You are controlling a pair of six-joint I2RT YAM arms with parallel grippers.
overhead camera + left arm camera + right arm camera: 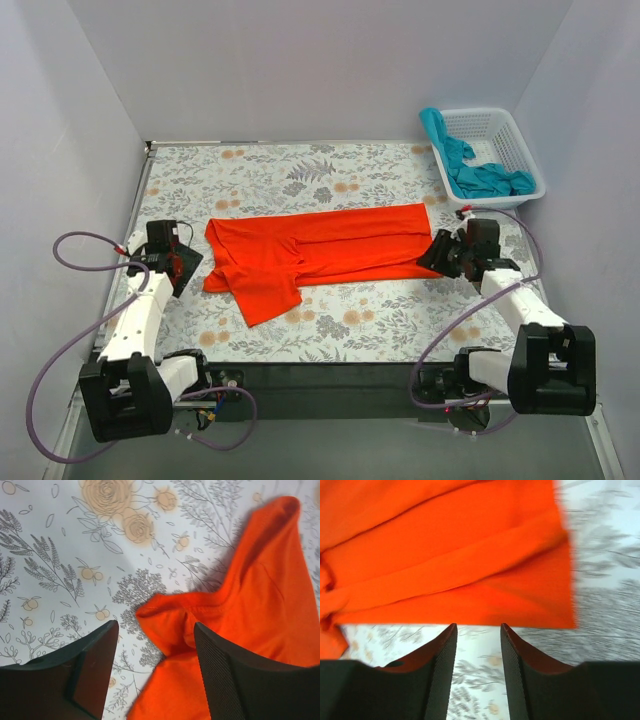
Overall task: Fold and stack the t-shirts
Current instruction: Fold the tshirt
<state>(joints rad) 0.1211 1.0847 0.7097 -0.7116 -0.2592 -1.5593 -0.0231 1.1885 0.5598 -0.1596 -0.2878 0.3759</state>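
Observation:
The bright orange-red t-shirt [330, 245] lies lengthwise across the middle of the table, folded into a long band, with one sleeve sticking out toward the near left. My left gripper [186, 266] sits at its left end; in the left wrist view it [155, 627] is open, with a bunched edge of the shirt [270, 580] lying on the table below the jaws. My right gripper [440, 252] is at the shirt's right end. In the right wrist view it [478, 626] is open over bare tablecloth, just short of the shirt's edge [445, 555]. The teal blue t-shirt [480, 178] lies crumpled in the basket.
A white lattice basket [515, 140] stands at the far right corner of the table. The floral tablecloth [330, 170] covers the table. White walls close in the back and both sides. Purple cables loop beside each arm's base.

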